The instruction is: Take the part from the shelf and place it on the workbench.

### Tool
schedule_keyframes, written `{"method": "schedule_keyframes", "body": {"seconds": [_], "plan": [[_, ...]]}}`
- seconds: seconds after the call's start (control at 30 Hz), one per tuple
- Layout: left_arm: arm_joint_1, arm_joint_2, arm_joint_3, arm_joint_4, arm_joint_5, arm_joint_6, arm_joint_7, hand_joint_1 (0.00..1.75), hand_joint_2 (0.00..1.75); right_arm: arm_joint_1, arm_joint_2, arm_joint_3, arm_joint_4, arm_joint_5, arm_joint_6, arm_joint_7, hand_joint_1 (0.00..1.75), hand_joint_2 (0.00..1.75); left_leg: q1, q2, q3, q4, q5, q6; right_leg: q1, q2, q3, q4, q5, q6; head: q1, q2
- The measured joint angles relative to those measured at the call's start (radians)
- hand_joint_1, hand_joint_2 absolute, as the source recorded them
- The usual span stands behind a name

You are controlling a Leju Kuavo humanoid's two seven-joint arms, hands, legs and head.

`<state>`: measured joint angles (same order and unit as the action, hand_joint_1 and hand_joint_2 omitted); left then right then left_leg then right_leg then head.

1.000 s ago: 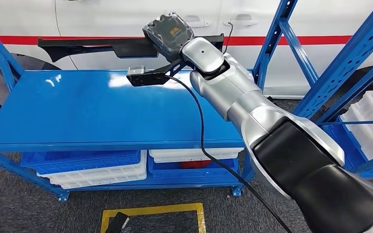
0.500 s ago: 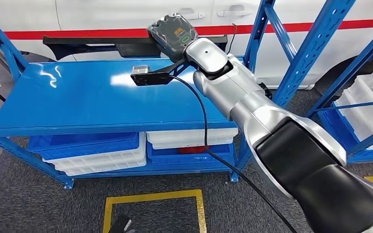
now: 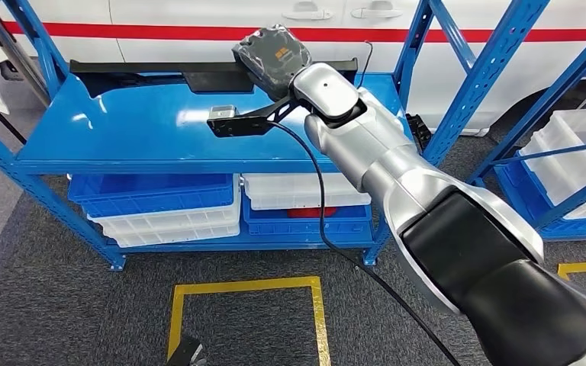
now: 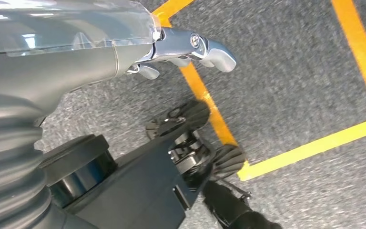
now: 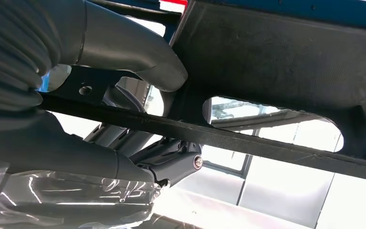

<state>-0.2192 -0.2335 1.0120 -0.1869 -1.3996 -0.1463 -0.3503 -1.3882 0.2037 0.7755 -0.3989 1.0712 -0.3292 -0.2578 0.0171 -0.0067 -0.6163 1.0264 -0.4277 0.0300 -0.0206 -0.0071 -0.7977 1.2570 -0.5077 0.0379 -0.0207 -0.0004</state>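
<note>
**Long black part gripped at the blue rack**

In the head view, the right hand [image 3: 272,52] is seen at the upper centre of the frame, wrapped in clear plastic film and closed around the part [image 3: 198,72], a long, narrow black piece stretched across the upper left and centre. The part is held level at the far edge of the blue shelf [image 3: 130,133], in front of the white vehicle side with a red stripe [image 3: 221,34]. In the right wrist view, the thick grey thumb [image 5: 133,52] is pressed over the part's thin black bar [image 5: 228,140], and darker fingers [image 5: 171,160] are curled beneath it.

The left hand [image 4: 190,47] is shown in the left wrist view at the upper centre, above grey carpet with yellow floor lines [image 4: 209,102]; nothing is held in it, though how far its fingers are spread cannot be told.

White and blue bins [image 3: 168,210] are stacked on the lower level, at the centre left of the head view.
</note>
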Motion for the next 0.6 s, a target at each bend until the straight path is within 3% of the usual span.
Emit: {"method": "schedule_keyframes", "body": {"seconds": [0.03,0.07,0.1,0.13,0.17,0.23,0.27,0.33,0.4,0.47,0.53,0.6], "plan": [[0.001,0.000,-0.002,0.000,-0.001,0.001,-0.001,0.00,1.75,0.001,0.000,-0.001,0.000,-0.001,-0.001,-0.001,1.75,1.75,-0.004,0.000,-0.013,0.000,0.011,0.001,0.002,0.001,-0.005,0.054,-0.002,-0.002,0.000,0.000],[0.001,0.000,-0.004,0.000,-0.002,0.002,0.000,0.00,1.75,0.004,0.000,-0.002,0.000,-0.003,-0.001,-0.002,1.75,1.75,-0.008,0.000,-0.025,0.000,0.020,0.003,0.006,0.001,0.003,0.080,0.017,-0.009,0.000,0.000],[0.001,0.000,-0.006,0.000,-0.003,0.002,0.002,0.00,1.75,0.006,0.000,-0.003,0.000,-0.006,-0.002,-0.003,1.75,1.75,-0.013,0.000,-0.036,0.000,0.030,0.004,0.012,0.002,0.031,0.069,0.046,-0.019,0.000,0.000],[0.001,0.000,-0.009,0.000,-0.003,0.002,0.004,0.00,1.75,0.008,0.000,-0.005,-0.001,-0.008,-0.003,-0.004,1.75,1.75,-0.017,0.000,-0.045,0.001,0.039,0.005,0.020,0.003,0.076,0.022,0.068,-0.035,0.000,0.000],[0.002,-0.003,-0.011,0.000,-0.003,0.002,0.006,0.00,1.75,0.010,0.000,-0.007,-0.003,-0.010,-0.003,-0.004,1.75,1.75,-0.021,-0.001,-0.051,0.001,0.047,0.005,0.029,0.004,0.133,-0.051,0.065,-0.054,0.000,0.000],[0.002,-0.007,-0.013,0.000,-0.001,0.002,0.008,0.00,1.75,0.010,0.000,-0.015,-0.008,-0.014,-0.006,-0.006,1.75,1.75,-0.022,-0.001,-0.058,-0.001,0.061,0.000,0.043,0.004,0.228,-0.190,0.030,-0.076,0.000,0.000],[0.002,-0.009,-0.014,0.000,0.000,0.003,0.010,0.00,1.75,0.011,0.000,-0.018,-0.010,-0.018,-0.009,-0.007,1.75,1.75,-0.021,0.000,-0.059,-0.003,0.068,-0.005,0.048,0.004,0.250,-0.227,0.015,-0.080,0.000,0.000],[0.001,-0.007,-0.014,0.000,0.003,0.003,0.013,0.00,1.75,0.016,-0.002,-0.025,-0.011,-0.028,-0.014,-0.012,1.75,1.75,-0.020,0.001,-0.059,-0.008,0.076,-0.015,0.046,0.002,0.258,-0.253,0.027,-0.079,0.000,0.000],[0.002,-0.006,-0.014,0.000,0.008,0.002,0.015,0.00,1.75,0.025,-0.004,-0.033,-0.011,-0.041,-0.016,-0.019,1.75,1.75,-0.021,0.001,-0.062,-0.003,0.053,-0.029,0.040,0.000,0.255,-0.265,0.038,-0.076,0.000,0.000],[0.004,-0.005,-0.014,0.000,0.013,0.001,0.016,0.00,1.75,0.035,-0.007,-0.040,-0.011,-0.049,-0.016,-0.026,1.75,1.75,-0.017,0.003,-0.064,-0.006,0.059,-0.025,0.044,0.002,0.240,-0.258,0.043,-0.070,0.000,0.000],[0.004,-0.002,-0.014,0.000,0.018,0.002,0.017,0.00,1.75,0.047,-0.009,-0.046,-0.012,-0.057,-0.016,-0.032,1.75,1.75,-0.016,0.005,-0.069,-0.017,0.096,-0.016,0.047,0.004,0.225,-0.246,0.050,-0.067,0.000,0.000],[0.005,-0.001,-0.014,0.000,0.025,0.002,0.017,0.00,1.75,0.064,-0.010,-0.050,-0.014,-0.064,-0.013,-0.033,1.75,1.75,-0.016,0.004,-0.075,-0.020,0.104,-0.020,0.047,0.004,0.216,-0.243,0.054,-0.067,-0.001,0.000]]}}
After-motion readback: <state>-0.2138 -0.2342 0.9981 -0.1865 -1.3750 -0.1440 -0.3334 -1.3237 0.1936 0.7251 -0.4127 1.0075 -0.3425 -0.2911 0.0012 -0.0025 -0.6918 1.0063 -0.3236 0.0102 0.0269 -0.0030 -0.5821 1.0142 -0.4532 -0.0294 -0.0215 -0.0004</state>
